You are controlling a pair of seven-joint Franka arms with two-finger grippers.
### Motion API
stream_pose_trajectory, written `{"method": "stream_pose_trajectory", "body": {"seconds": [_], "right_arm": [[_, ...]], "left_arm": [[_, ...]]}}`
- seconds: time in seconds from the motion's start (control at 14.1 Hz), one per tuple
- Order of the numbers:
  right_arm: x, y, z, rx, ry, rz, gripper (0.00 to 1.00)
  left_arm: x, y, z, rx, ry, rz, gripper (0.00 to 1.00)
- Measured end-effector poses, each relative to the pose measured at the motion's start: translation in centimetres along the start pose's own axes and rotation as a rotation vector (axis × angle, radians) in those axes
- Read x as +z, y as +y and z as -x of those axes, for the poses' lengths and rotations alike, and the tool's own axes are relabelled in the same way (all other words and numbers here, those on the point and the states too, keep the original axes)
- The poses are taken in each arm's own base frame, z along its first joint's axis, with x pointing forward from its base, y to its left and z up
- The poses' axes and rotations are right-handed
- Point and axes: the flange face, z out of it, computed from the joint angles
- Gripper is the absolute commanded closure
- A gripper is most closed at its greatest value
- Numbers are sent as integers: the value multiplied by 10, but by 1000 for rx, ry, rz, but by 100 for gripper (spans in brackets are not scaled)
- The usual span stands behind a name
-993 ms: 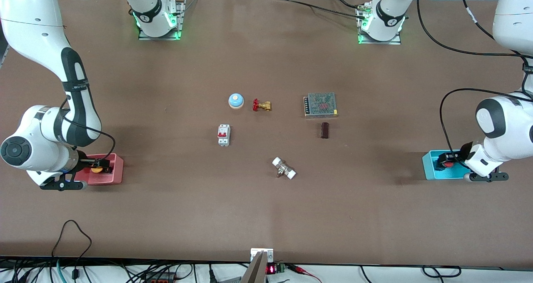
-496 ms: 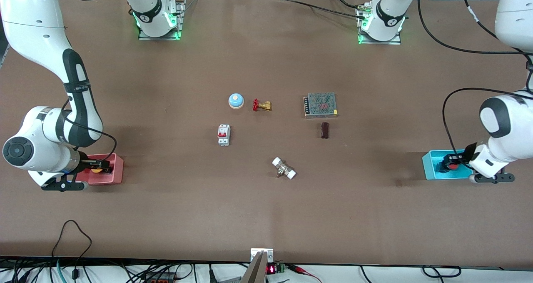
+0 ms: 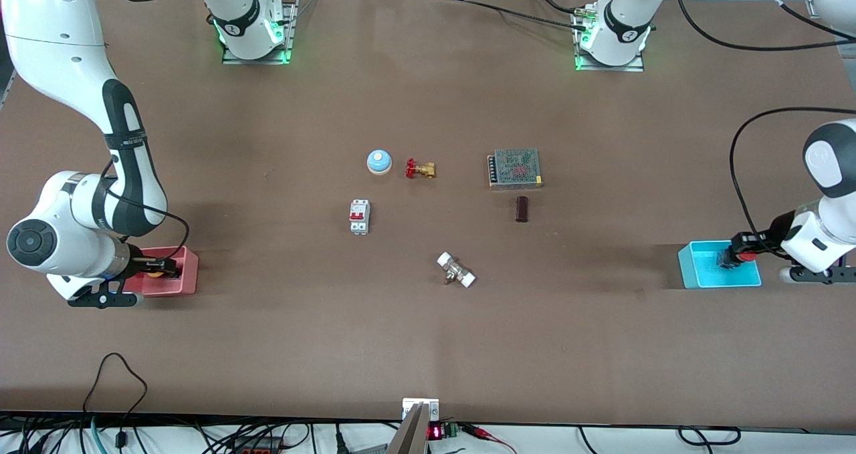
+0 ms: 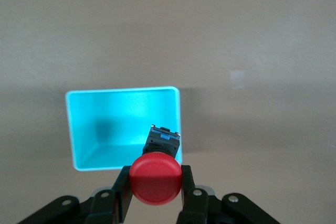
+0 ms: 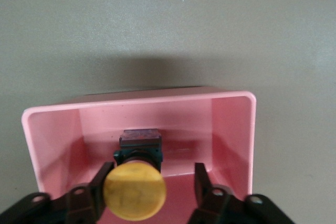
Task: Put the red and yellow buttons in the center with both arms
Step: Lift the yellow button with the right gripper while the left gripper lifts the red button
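My left gripper (image 3: 737, 248) is shut on the red button (image 3: 734, 256) and holds it in the air above the cyan tray (image 3: 702, 277). In the left wrist view the red cap (image 4: 156, 176) sits clamped between the fingers, over the tray's rim (image 4: 121, 92). My right gripper (image 3: 159, 265) is down in the pink tray (image 3: 188, 273), open around the yellow button (image 3: 154, 273). In the right wrist view one finger (image 5: 101, 181) touches the yellow cap (image 5: 134, 190) and the other finger stands apart from it. The brown table centre (image 3: 435, 220) holds several objects.
Around the table's centre lie a blue-and-white bell (image 3: 378, 162), a brass valve with a red handwheel (image 3: 420, 169), a white breaker (image 3: 359, 216), a metal mesh box (image 3: 514, 168), a dark brown block (image 3: 521, 208) and a white-ended fitting (image 3: 456, 270).
My left gripper has risen out of the cyan tray with the red button and drifted toward the left arm's end of the table. The right arm has hardly moved.
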Motion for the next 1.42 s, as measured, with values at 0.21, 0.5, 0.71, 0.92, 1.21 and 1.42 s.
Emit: {"method": "stream_pose_trajectory", "body": {"seconds": [0.21, 0.5, 0.71, 0.92, 1.21, 1.42], "right_arm": [[0, 0, 0, 0, 0, 0, 68], [-2, 2, -1, -19, 4, 1, 69], [-14, 3, -5, -30, 9, 2, 69], [-69, 4, -7, -30, -38, -7, 70], [-150, -48, -5, -54, -25, -17, 70], [-157, -123, -3, 6, -29, -103, 69]], "left_arm": [[3, 64, -1, -11, -42, 2, 76], [21, 144, 7, -37, -81, -1, 75], [49, 188, 20, -52, -79, -5, 75], [87, 224, 39, -70, -30, 2, 73], [129, 246, 62, -78, -10, 11, 61], [142, 250, 65, -77, -21, 10, 49]]}}
